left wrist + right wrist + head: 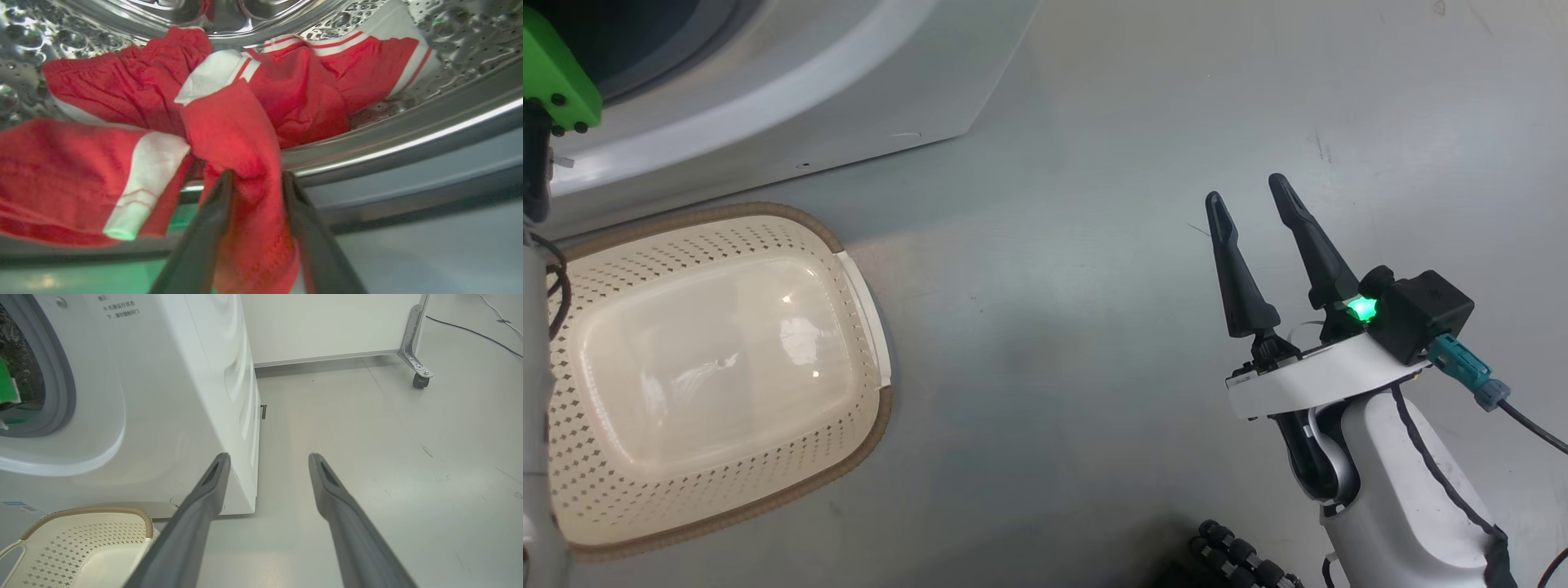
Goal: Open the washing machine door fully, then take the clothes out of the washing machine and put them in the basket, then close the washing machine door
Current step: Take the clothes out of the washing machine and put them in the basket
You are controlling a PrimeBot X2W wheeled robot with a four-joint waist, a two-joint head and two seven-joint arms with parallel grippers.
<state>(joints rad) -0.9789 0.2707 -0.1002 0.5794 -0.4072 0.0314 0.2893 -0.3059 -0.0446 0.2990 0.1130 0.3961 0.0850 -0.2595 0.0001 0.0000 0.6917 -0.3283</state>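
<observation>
In the left wrist view, the red clothes (135,85) with white trim lie in the steel drum (449,36) of the washing machine (849,106). My left gripper (256,175) reaches in over the drum's lip, its two fingers closing on a hanging fold of the red fabric. The cream basket (605,269) stands empty on the floor in front of the machine. My right gripper (1245,188) hangs open over bare floor to the basket's right, holding nothing. The washing machine door is out of view.
The machine's white front and side (171,396) stand left of my right gripper (268,456), with the basket (81,539) below them. A white panel on a caster (420,377) stands behind. A dark cable (474,332) runs across the grey floor at the far right.
</observation>
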